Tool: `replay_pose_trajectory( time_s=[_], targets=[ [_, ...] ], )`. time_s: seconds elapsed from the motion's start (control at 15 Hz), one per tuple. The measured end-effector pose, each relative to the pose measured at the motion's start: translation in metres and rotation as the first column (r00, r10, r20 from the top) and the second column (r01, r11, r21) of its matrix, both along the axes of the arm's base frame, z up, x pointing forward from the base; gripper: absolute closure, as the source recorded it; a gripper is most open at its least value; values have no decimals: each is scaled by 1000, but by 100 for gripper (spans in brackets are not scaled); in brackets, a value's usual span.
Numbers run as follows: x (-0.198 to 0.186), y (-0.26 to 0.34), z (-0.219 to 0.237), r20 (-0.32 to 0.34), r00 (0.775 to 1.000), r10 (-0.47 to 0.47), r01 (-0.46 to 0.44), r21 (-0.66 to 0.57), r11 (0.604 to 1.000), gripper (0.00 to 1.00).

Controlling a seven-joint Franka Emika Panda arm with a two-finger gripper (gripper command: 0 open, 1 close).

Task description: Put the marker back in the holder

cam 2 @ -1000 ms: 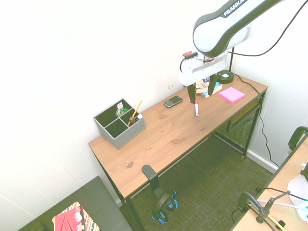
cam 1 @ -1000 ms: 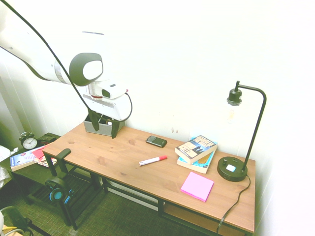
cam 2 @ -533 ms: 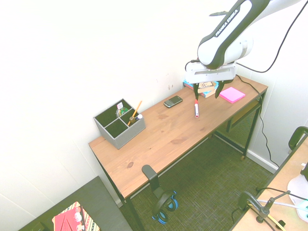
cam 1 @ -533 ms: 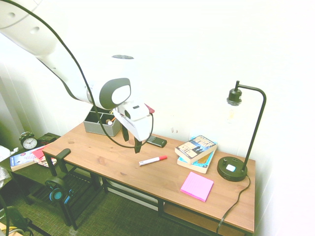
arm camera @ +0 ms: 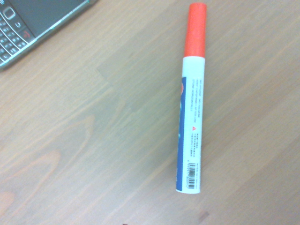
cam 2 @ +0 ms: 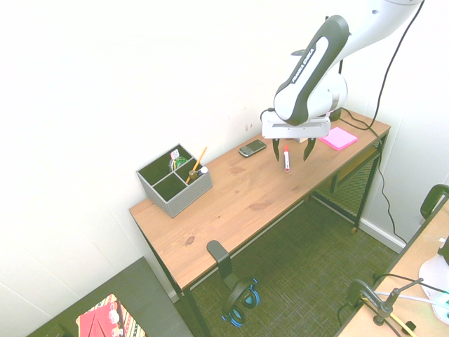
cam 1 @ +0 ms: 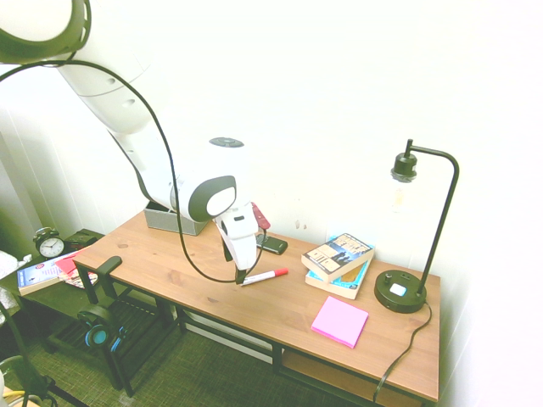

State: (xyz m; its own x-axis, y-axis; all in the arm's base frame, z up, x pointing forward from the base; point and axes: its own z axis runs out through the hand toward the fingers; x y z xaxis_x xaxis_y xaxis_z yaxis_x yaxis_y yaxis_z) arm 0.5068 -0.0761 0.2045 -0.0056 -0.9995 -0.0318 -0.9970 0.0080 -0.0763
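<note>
The white arm reaches in from high up, bends at the elbow and drops its wrist steeply toward the worktop (cam 2: 238, 200). The gripper (cam 2: 290, 154) points straight down, close above the surface, its two dark fingers (cam 2: 308, 149) spread wide apart with nothing between them.

The desk (cam 1: 195, 280) has a warm wood-grain top with a smooth, matt finish, carried on a matt black metal frame. The marker (arm camera: 192, 101) has a smooth white plastic barrel with a printed label and a satin red cap. The black phone (arm camera: 28, 21) shows a glossy screen and shiny plastic keys. The holder (cam 2: 175, 184) looks matt grey. The sticky-note pad (cam 1: 339, 321) is matt pink paper, the books (cam 1: 339, 263) have slightly glossy covers, and the lamp (cam 1: 411, 237) is matt black metal
</note>
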Motion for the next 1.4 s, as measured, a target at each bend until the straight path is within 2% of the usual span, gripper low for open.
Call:
replay_pose_trajectory(
  time_s=[0.27, 0.33, 0.93, 1.4],
  targets=[
    [8, -11, -16, 10, 1000, 17, -17, 15, 1000, 0],
    [8, -14, -19, 10, 1000, 22, -22, 18, 1000, 100],
    [26, -30, -44, 12, 1000, 18, -18, 46, 999, 100],
    [29, -31, -47, 18, 999, 27, -28, 51, 998, 100]
  ],
)
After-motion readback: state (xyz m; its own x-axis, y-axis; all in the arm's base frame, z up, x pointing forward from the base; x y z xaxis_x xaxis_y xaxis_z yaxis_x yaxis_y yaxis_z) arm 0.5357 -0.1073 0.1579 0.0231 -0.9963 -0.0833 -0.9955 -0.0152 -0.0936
